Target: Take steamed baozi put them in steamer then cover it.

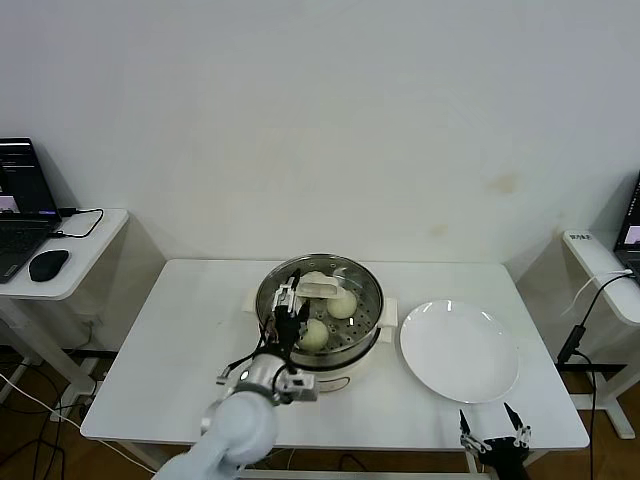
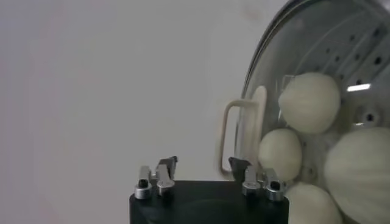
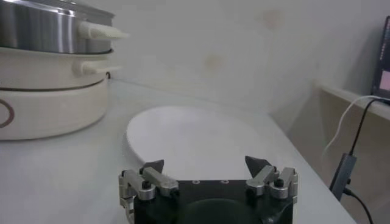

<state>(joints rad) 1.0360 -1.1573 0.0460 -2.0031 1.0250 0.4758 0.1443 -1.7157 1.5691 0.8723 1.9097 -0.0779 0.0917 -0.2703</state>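
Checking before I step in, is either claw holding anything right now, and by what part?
Nothing is held: left claw open by the cover handle, right claw open near the plate.

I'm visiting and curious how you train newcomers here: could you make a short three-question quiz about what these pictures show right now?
1. True or false: the white plate holds a bun.
2. Where does the cover sit?
A. On the steamer
B. On the plate
C. On the side desk
3. Fill in: the left gripper, open, hovers above the ____.

Key: 1 false, the baozi are in the steamer. 2 A. 3 cover; the right gripper waits open at the table's near edge.
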